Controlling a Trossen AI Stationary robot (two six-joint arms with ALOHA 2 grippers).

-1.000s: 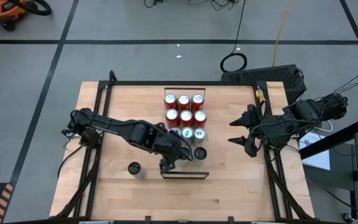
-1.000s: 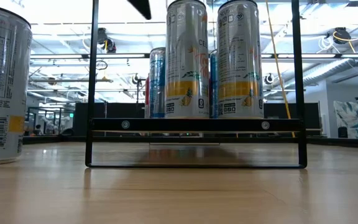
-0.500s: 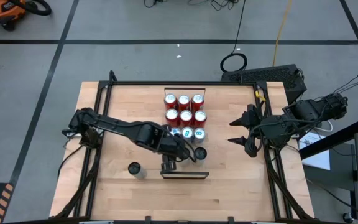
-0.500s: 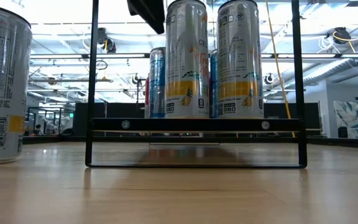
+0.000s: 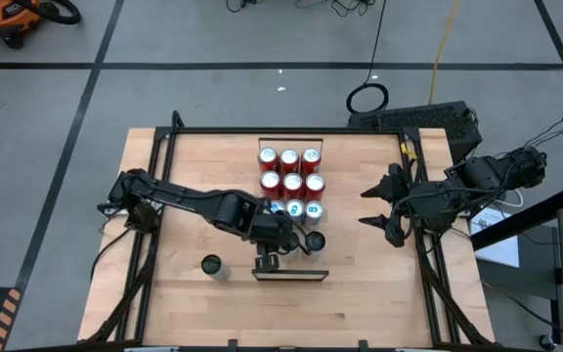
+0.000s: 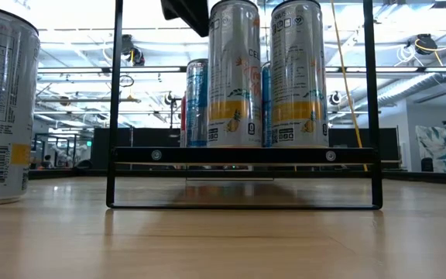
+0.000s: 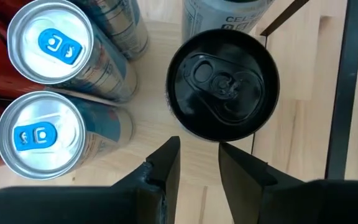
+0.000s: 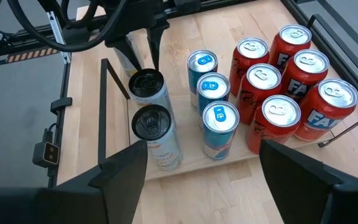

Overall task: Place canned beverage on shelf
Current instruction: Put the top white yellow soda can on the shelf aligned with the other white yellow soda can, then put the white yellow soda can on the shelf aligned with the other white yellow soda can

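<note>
Canned beverage (image 7: 223, 85), silver body, black top, left gripper (image 7: 197, 163) fingers narrowly parted, empty.

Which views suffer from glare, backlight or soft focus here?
Low view: bright ceiling lights behind backlight the tall silver cans, and the near can at the edge looks soft. Left wrist view: the blue-tab can tops shine strongly, while the black-top can stays readable. High view: even light, short shadows.

Two black jointed arms (image 5: 189, 203), dark cables, matte pincer fingers (image 7: 164, 169)
</note>
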